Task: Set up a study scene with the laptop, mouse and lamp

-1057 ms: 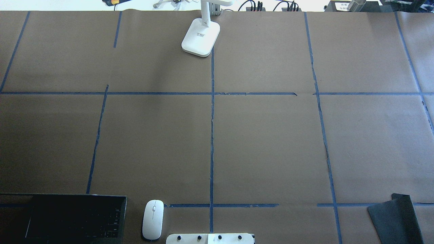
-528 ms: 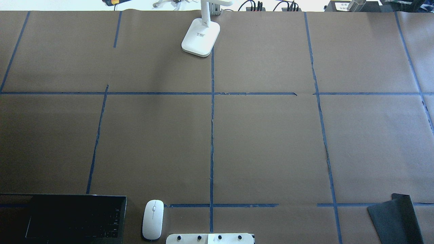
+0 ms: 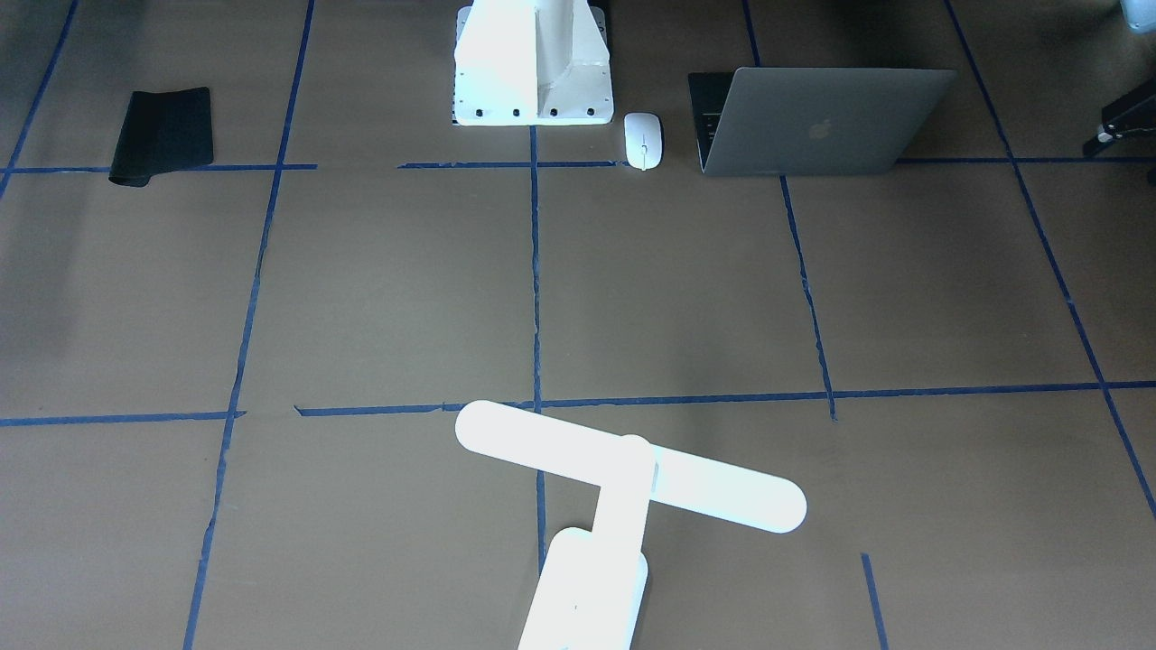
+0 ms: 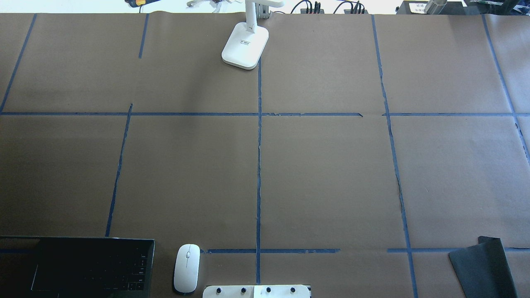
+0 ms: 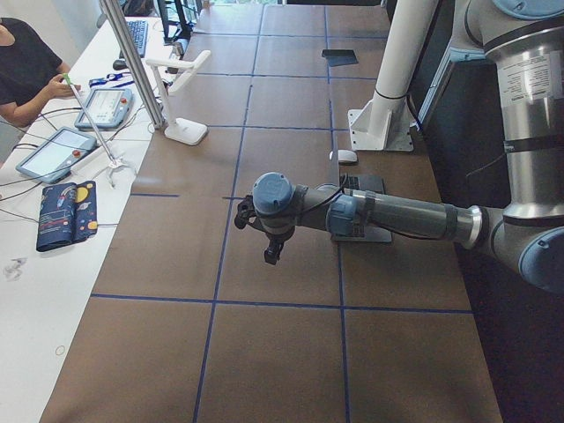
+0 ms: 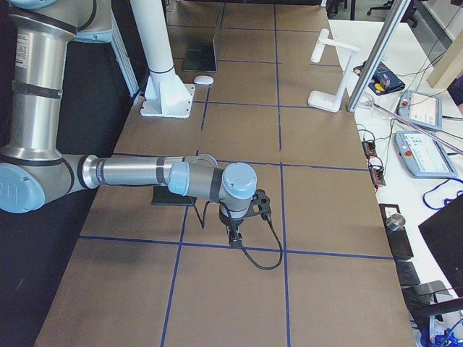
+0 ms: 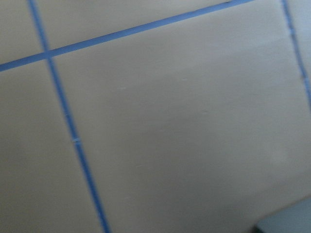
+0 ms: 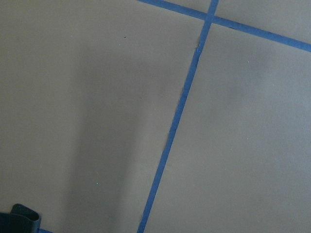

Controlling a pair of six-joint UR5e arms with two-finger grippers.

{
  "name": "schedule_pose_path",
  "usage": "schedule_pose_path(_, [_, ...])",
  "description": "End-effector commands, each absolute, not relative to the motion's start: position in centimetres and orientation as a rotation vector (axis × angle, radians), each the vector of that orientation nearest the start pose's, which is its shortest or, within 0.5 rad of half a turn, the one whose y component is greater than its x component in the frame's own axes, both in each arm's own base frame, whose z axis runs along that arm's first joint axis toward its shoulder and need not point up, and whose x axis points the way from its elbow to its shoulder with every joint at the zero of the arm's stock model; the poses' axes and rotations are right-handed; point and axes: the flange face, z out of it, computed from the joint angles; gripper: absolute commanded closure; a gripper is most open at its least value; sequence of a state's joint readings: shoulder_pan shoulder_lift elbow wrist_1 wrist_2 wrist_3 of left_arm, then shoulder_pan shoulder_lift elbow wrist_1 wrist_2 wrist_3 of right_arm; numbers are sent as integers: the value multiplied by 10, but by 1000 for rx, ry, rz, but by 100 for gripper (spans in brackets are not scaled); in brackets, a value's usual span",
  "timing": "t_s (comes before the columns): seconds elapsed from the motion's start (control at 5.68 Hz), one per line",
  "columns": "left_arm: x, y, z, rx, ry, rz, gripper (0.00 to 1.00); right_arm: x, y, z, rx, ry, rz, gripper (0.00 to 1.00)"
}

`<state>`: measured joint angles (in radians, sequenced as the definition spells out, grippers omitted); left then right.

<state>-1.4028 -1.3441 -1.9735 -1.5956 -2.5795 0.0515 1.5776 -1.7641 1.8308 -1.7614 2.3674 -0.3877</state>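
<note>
the left gripper [image 5: 272, 256] points down at the brown-papered table [image 4: 331, 174], the right gripper [image 6: 234, 237] likewise. both show only from the side, so i cannot tell how far either is parted, but they are well above the table and touch nothing. the laptop [image 3: 826, 122] stands open at the robot's edge, cut off in the overhead view, the mouse [image 3: 643, 140] just beside it. the lamp [image 3: 629, 465] stands at the far edge, well apart.

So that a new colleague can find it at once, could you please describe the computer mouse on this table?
Find the white bolted pedestal at the robot's edge of the brown-papered table. Between it and the open grey laptop lies the mouse, touching neither. It is the only small, smooth white oval there, with a tiny grey mark near one end.
</note>
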Motion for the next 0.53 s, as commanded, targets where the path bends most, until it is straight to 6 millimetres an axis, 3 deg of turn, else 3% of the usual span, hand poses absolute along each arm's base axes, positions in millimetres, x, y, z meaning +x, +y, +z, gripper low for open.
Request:
schedule_pose_path(0.0, [60,-372,463,15,1056,168,0,63,-399,634,44,-829,-308,0])
schedule_pose_path(0.18, [72,-361,434,-71,1065,33,7,63,-400,633,47,-835,-308,0])
schedule_pose_path(0.35, [112,-343,405,-183,1020,-69,2,63,-400,633,47,-835,-308,0])
